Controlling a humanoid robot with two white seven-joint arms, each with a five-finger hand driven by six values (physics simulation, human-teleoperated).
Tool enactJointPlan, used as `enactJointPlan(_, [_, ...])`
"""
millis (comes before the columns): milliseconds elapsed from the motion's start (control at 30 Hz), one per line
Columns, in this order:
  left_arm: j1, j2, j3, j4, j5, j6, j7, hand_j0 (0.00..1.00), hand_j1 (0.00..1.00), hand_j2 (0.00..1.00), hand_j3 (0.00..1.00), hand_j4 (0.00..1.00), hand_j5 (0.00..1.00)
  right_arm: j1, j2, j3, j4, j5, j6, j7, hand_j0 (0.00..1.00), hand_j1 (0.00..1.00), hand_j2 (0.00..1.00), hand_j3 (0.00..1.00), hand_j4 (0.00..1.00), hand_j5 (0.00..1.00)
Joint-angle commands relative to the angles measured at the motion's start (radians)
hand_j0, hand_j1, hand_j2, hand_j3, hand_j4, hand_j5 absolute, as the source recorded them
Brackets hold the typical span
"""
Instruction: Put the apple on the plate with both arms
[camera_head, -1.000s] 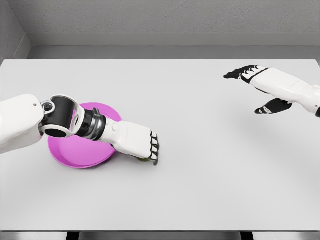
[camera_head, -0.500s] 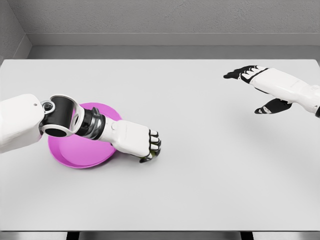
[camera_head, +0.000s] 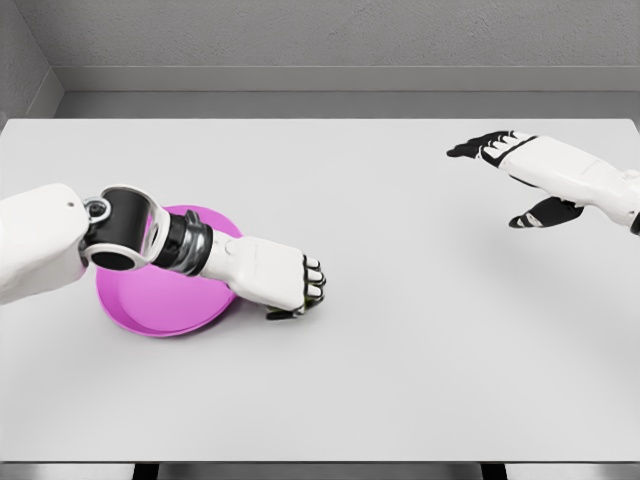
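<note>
The apple (camera_head: 312, 297) shows only as a thin sliver of green between the curled fingers of the left hand (camera_head: 285, 284); most of it is hidden inside the fist. It sits just right of the plate, not on it, and whether it touches the table cannot be told.

The left hand is closed around the apple, knuckles up, dark fingertips (camera_head: 313, 281) tucked under on the right side and the thumb showing dark below. A small shadow lies on the table just under the fist. The white wrist and forearm run back to the left over the plate, through a dark banded joint and a large round black and white elbow housing (camera_head: 120, 230), to a white upper arm at the left edge.

The plate (camera_head: 150, 310) is a round pink dish with a low rim, lying flat on the left side of the table. Its far right part is covered by the forearm; the near and left parts of it are bare.

The right hand (camera_head: 505, 165) is well apart from all this, at the far right, raised above the table with its fingers stretched out flat and pointing left, holding nothing. Its thumb hangs dark below the palm, and its white forearm leaves at the right edge.

The table (camera_head: 400, 350) is a plain pale grey surface, with a grey wall (camera_head: 320, 40) behind its far edge.
</note>
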Motion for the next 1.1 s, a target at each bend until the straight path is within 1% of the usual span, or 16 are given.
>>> enactJointPlan(0, [0.0, 0.001, 0.013, 0.0, 0.071, 0.002, 0.004, 0.12, 0.12, 0.12, 0.12, 0.12, 0.12, 0.0, -0.001, 0.0, 0.0, -0.004, 0.001, 0.0, 1.0, 1.0, 1.0, 1.0, 1.0, 1.0])
enactJointPlan(133, [0.0, 0.006, 0.027, 0.0, 0.122, 0.002, 0.004, 0.12, 0.12, 0.12, 0.12, 0.12, 0.12, 0.0, -0.003, 0.0, 0.0, -0.004, 0.001, -0.001, 1.0, 1.0, 1.0, 1.0, 1.0, 1.0])
enactJointPlan(267, [0.005, 0.021, 0.107, 0.001, 0.125, 0.002, -0.002, 0.12, 0.12, 0.12, 0.12, 0.12, 0.12, 0.0, -0.001, 0.001, 0.0, -0.004, 0.001, -0.001, 1.0, 1.0, 1.0, 1.0, 1.0, 1.0])
enactJointPlan(300, [0.008, 0.046, 0.142, 0.001, 0.122, 0.002, -0.006, 0.12, 0.12, 0.12, 0.12, 0.12, 0.12, 0.0, -0.003, 0.0, 0.0, -0.004, 0.001, 0.0, 1.0, 1.0, 1.0, 1.0, 1.0, 1.0])
enactJointPlan(333, [0.009, 0.064, 0.157, 0.001, 0.119, 0.002, -0.006, 0.12, 0.12, 0.12, 0.12, 0.12, 0.12, 0.0, -0.001, 0.0, 0.0, -0.004, 0.001, 0.0, 1.0, 1.0, 1.0, 1.0, 1.0, 1.0])
enactJointPlan(533, [0.014, 0.187, 0.17, 0.017, 0.091, 0.002, -0.009, 0.12, 0.12, 0.12, 0.12, 0.12, 0.12, 0.0, -0.001, 0.0, 0.0, -0.004, 0.001, -0.001, 1.0, 1.0, 1.0, 1.0, 1.0, 1.0])
enactJointPlan(567, [0.015, 0.19, 0.168, 0.035, 0.091, 0.002, -0.01, 0.12, 0.12, 0.12, 0.12, 0.12, 0.12, 0.0, -0.001, 0.001, 0.001, -0.004, 0.001, 0.0, 1.0, 1.0, 1.0, 1.0, 1.0, 1.0])
enactJointPlan(600, [0.043, 0.19, 0.168, 0.075, 0.083, 0.002, -0.009, 0.13, 0.13, 0.13, 0.13, 0.13, 0.13, 0.0, -0.001, 0.0, 0.001, -0.004, 0.001, -0.001, 1.0, 1.0, 1.0, 1.0, 1.0, 1.0])
enactJointPlan(633, [0.048, 0.188, 0.165, 0.096, 0.082, 0.002, -0.009, 0.13, 0.13, 0.13, 0.13, 0.13, 0.13, 0.0, -0.001, 0.0, 0.001, -0.004, 0.001, 0.0, 1.0, 1.0, 1.0, 1.0, 1.0, 1.0])
enactJointPlan(700, [0.058, 0.19, 0.166, 0.113, 0.076, 0.002, -0.009, 0.15, 0.15, 0.15, 0.15, 0.15, 0.15, 0.0, -0.003, 0.0, 0.001, -0.004, 0.001, -0.001, 1.0, 1.0, 1.0, 1.0, 1.0, 1.0])
enactJointPlan(733, [0.06, 0.19, 0.165, 0.118, 0.071, 0.002, -0.009, 0.22, 0.22, 0.22, 0.22, 0.22, 0.22, 0.0, -0.003, 0.0, 0.0, -0.004, 0.001, 0.0, 1.0, 1.0, 1.0, 1.0, 1.0, 1.0])
enactJointPlan(767, [0.06, 0.19, 0.163, 0.121, 0.07, 0.002, -0.01, 0.43, 0.43, 0.43, 0.43, 0.43, 0.43, 0.0, -0.003, 0.0, 0.001, -0.004, 0.001, 0.0, 1.0, 1.0, 1.0, 1.0, 1.0, 1.0])
enactJointPlan(800, [0.061, 0.19, 0.163, 0.119, 0.07, 0.002, -0.01, 0.79, 0.79, 0.79, 0.79, 0.79, 0.79, 0.0, -0.003, 0.0, 0.001, -0.004, 0.001, 0.0, 1.0, 1.0, 1.0, 1.0, 1.0, 1.0])
enactJointPlan(833, [0.06, 0.19, 0.162, 0.119, 0.07, 0.002, -0.01, 0.97, 0.97, 0.97, 0.97, 0.97, 0.97, 0.0, -0.003, 0.0, 0.001, -0.004, 0.001, 0.0, 1.0, 1.0, 1.0, 1.0, 1.0, 1.0])
enactJointPlan(867, [0.06, 0.19, 0.162, 0.119, 0.07, 0.002, -0.01, 1.0, 1.0, 1.0, 1.0, 1.0, 1.0, 0.0, -0.003, 0.0, 0.001, -0.004, 0.001, -0.001, 1.0, 1.0, 1.0, 1.0, 1.0, 1.0])
enactJointPlan(1067, [0.058, 0.208, 0.165, 0.118, 0.074, 0.002, -0.009, 1.0, 1.0, 1.0, 1.0, 1.0, 1.0, 0.0, -0.003, 0.0, 0.001, -0.004, 0.001, -0.001, 1.0, 1.0, 1.0, 1.0, 1.0, 1.0])
